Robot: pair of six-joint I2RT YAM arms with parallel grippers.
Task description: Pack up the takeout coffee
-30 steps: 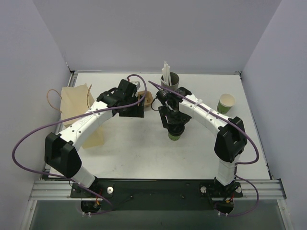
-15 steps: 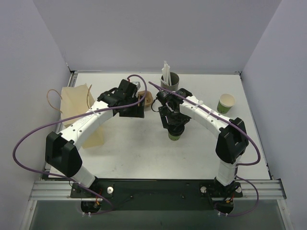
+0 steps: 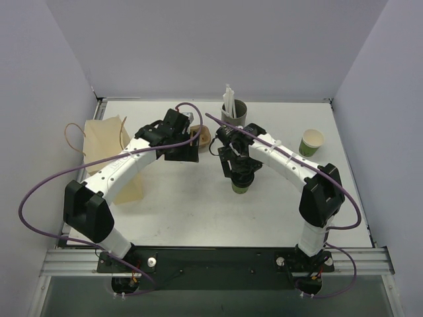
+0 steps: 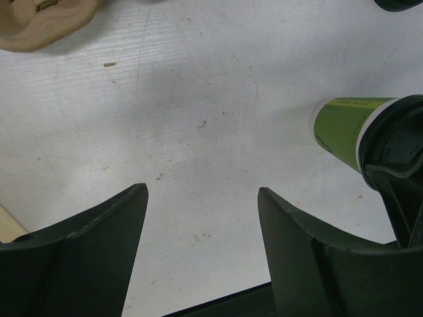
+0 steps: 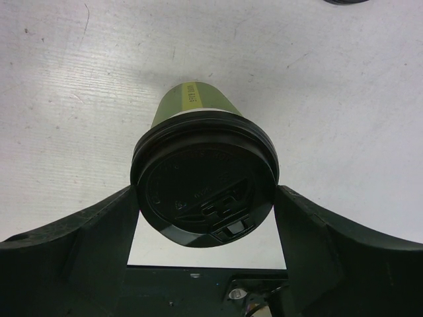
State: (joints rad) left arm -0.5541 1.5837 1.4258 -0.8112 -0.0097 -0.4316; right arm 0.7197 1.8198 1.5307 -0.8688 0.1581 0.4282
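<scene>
Filling most of the overhead view, a flat white bench (image 3: 198, 211) is being overhung by two white-and-black arms bent inward from its near edge. At its left edge a tan paper bag with thin loop handles (image 3: 106, 142) is standing upright and open, and it is being partly covered by the left arm.

The left claw (image 4: 201, 191) is being held open. Its fingers are being spread wide over bare bench with nothing between them, well apart from the coffee. Just beside that claw, a pale brown moulded-pulp cup carrier (image 3: 201, 137) is being partly hidden from the overhead view.

Near the far edge a tall grey cylindrical cup holding white straws (image 3: 234, 111) is being supported upright. Near the right edge an open-topped green paper cup with a pale rim (image 3: 310, 142) is likewise being supported upright.

The small green paper cup with a round black plastic lid (image 5: 195, 105) is being carried upright by the bench near its middle. It is being straddled at lid height by the right claw (image 5: 206, 191). The fingers (image 5: 86, 238) of that claw are being held close against both sides of the lid. Whether the lid is being squeezed or only flanked cannot be told.
</scene>
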